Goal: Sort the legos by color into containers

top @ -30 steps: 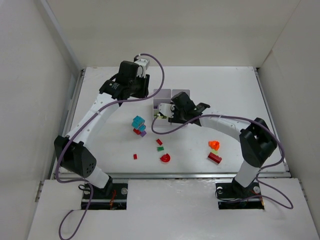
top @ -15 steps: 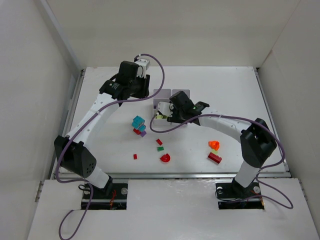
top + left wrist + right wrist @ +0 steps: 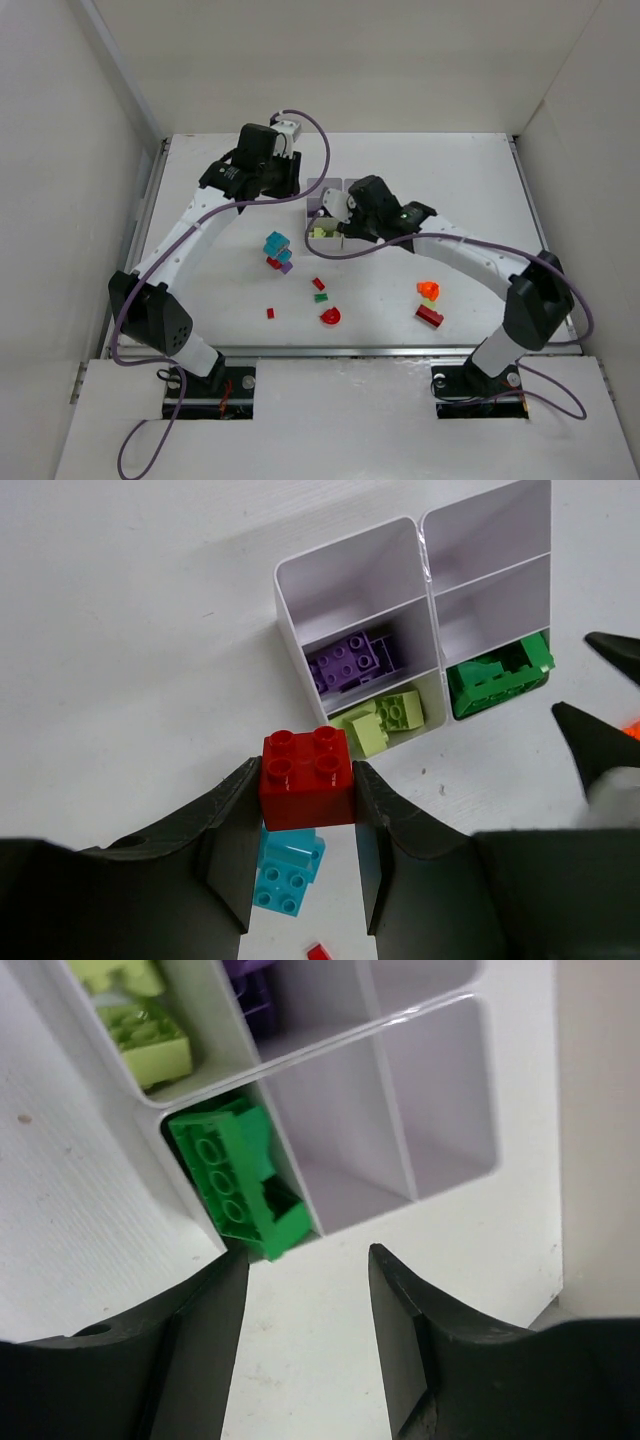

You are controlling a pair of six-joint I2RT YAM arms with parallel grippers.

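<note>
My left gripper (image 3: pixel 307 810) is shut on a red two-by-two brick (image 3: pixel 307 777) and holds it above the table, short of the white six-compartment tray (image 3: pixel 415 540). The tray holds purple bricks (image 3: pixel 355 660), yellow-green bricks (image 3: pixel 385 720) and green bricks (image 3: pixel 495 675). My right gripper (image 3: pixel 305 1270) is open and empty above the tray's compartment of green bricks (image 3: pixel 235 1185). In the top view the left gripper (image 3: pixel 283 183) is left of the tray and the right gripper (image 3: pixel 340 222) is over it (image 3: pixel 322 187).
Loose on the table: a cyan brick (image 3: pixel 275 243) with red and purple pieces beside it, small red (image 3: pixel 318 284) and green (image 3: pixel 321 297) pieces, a red half-round (image 3: pixel 330 316), an orange brick (image 3: pixel 428 290) and a red brick (image 3: pixel 430 317). White walls enclose the table.
My right arm has shifted to the right, its elbow swinging outward and its wrist rising a little from the tray. The left arm has not moved.
</note>
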